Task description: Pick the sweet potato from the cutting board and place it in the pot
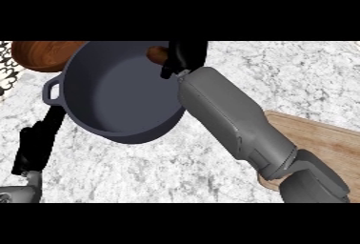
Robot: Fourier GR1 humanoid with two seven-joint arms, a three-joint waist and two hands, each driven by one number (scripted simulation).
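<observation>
Two grey forearms come in from the lower edge of the head view, over a pale marbled surface. At the right, the longer one runs up and to the left across the picture, and its black right hand sits at the upper right part of the pot's rim. Its fingers are curled round the sweet potato, of which only an orange-brown end shows, sticking out to the left of the hand. That end shows over the far right edge of the opening of the pot; whether it touches the rim or the inner wall cannot be told. The pot is dark blue-grey and round, with nothing showing on its bare bottom, and a loop handle stands out on its left side. The wooden cutting board lies at the right, well apart from the pot and partly hidden by the right forearm, with nothing showing on its visible part. At the lower left, the left hand is black and long, its fingers straight and holding nothing, their tips just below the pot's handle and beside its left wall. A brown wooden bowl shows at the upper left, behind the pot and partly covered by its rim.
</observation>
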